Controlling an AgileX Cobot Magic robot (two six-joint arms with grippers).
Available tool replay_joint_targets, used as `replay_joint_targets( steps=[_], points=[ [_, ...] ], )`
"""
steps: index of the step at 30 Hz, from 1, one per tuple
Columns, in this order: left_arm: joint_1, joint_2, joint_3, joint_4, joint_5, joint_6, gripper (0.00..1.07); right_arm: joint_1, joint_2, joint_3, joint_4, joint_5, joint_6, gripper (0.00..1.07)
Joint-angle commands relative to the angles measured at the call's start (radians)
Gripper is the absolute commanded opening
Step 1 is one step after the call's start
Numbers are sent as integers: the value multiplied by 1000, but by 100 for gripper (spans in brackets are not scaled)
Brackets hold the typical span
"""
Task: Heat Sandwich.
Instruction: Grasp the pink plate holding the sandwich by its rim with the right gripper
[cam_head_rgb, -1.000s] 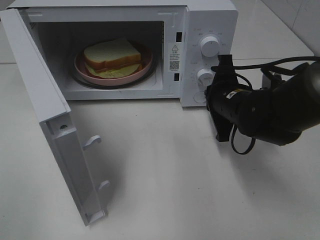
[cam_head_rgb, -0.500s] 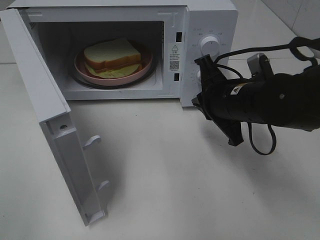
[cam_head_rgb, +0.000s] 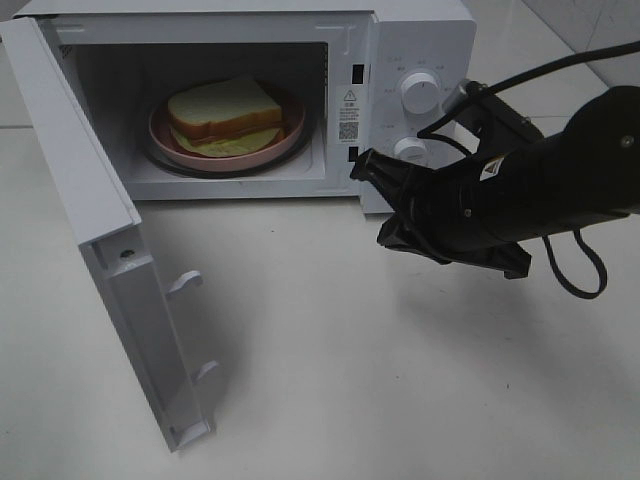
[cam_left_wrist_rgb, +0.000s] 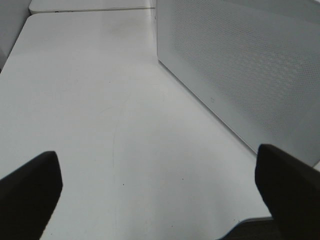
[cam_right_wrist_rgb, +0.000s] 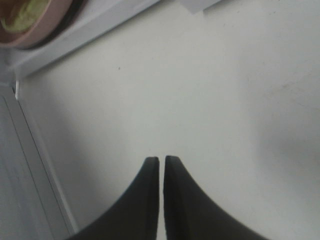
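Observation:
The sandwich, white bread with a tan crust and pale yellow filling, lies on a round pink plate inside the open microwave. My right gripper is shut and empty. It points left, just in front of the cavity's lower right corner, beside the control panel and apart from the sandwich. In the right wrist view its fingers are pressed together over bare table, and a sliver of the plate shows at the corner. My left gripper stands wide open over the table beside the microwave's perforated wall. It is out of the exterior view.
The microwave door stands swung wide open to the left, reaching toward the front of the white table. Two knobs sit on the panel behind my right arm. A black cable loops off that arm.
My right arm has swung left and turned. Its shut gripper moved from in front of the knobs to the cavity's lower right corner. The sandwich and door have not moved.

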Motion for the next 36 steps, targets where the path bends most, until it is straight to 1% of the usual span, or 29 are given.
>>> replay_joint_targets(
  steps=[1,2,4,5,6,9,17,18,21,24,25,26,27,29,32,34,36],
  points=[
    [-1,-16,0,-7,-9,2,98,-2,-14,-18,-29,64,-57,4],
    [-1,-16,0,-7,-9,2,98,-2,-14,-40,-60,133,-87,4],
    [-1,-16,0,-7,-9,2,98,-2,-14,-66,-94,202,-116,5],
    [-1,-16,0,-7,-9,2,98,-2,-14,-66,-94,202,-116,5],
    [-1,-16,0,-7,-9,2,98,-2,-14,-91,-130,268,-154,5],
    [-1,-16,0,-7,-9,2,98,-2,-14,-124,-197,371,-233,6],
    [-1,-16,0,-7,-9,2,98,-2,-14,-155,-287,522,-397,8],
    [-1,-16,0,-7,-9,2,98,-2,-15,-160,-308,558,-469,8],
    [-1,-16,0,-7,-9,2,98,-2,-18,-165,-317,596,-552,8],
    [-1,-16,0,-7,-9,2,98,-2,-21,-168,-320,658,-762,9],
    [-1,-16,0,-7,-9,2,98,-2,-21,-168,-320,658,-762,9],
    [-1,-16,0,-7,-9,2,98,-2,-21,-168,-321,670,-818,9],
    [-1,-16,0,-7,-9,2,98,-2,-21,-168,-321,692,-919,9],
    [-1,-16,0,-7,-9,2,98,-2,-21,-168,-321,697,-955,9],
    [-1,-16,0,-7,-9,2,98,-2,-21,-168,-324,700,-1097,9],
    [-1,-16,0,-7,-9,2,98,-2,-21,-168,-328,700,-1126,9],
    [-1,-16,0,-7,-9,2,98,-2,-21,-169,-337,699,-1249,9]
  ],
)
